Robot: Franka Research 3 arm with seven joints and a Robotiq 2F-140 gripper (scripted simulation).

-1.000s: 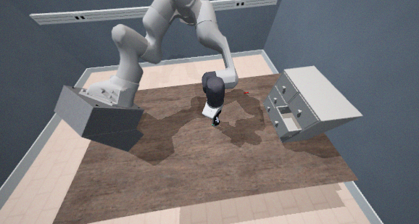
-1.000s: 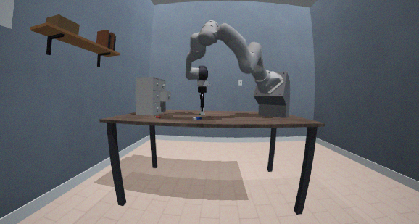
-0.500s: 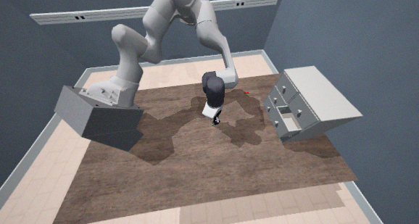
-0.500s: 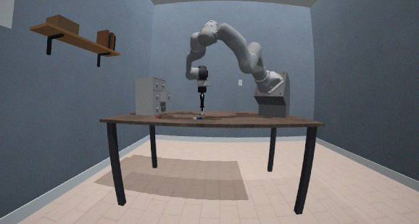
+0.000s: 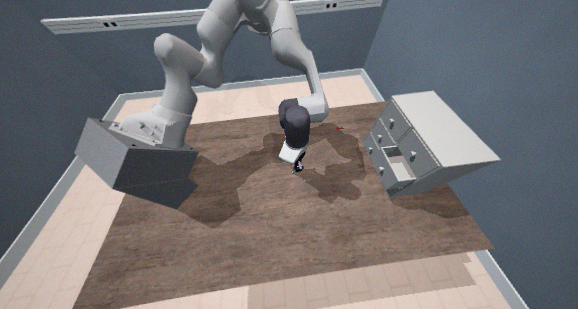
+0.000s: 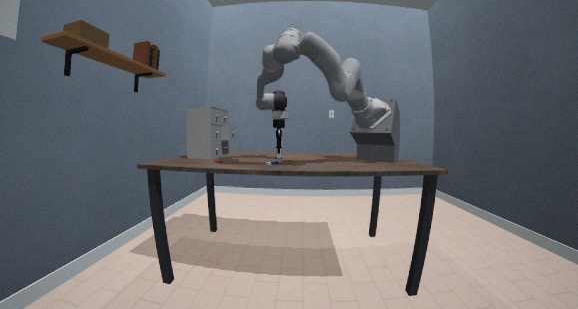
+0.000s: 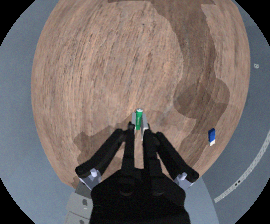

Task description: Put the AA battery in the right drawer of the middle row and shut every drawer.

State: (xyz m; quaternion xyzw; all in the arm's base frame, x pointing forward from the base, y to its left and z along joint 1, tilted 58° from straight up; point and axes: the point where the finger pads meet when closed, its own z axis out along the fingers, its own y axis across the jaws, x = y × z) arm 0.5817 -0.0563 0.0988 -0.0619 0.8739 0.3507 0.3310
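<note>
The green AA battery (image 7: 139, 119) lies on the wooden table, right between my fingertips. My gripper (image 7: 138, 118) points straight down at the table's middle and its fingers are shut on the battery's sides. In the top view the gripper (image 5: 298, 167) stands low over the green speck of the battery (image 5: 293, 171). The grey chest (image 5: 425, 138) stands at the table's right end. Its middle-row right drawer (image 5: 398, 163) is pulled out and looks empty. In the exterior view the gripper (image 6: 278, 150) reaches down to the table.
A small blue object (image 7: 212, 136) lies on the table to the right of my fingers. A small red object (image 5: 340, 128) lies between me and the chest. The robot's base block (image 5: 140, 158) stands at the table's left end.
</note>
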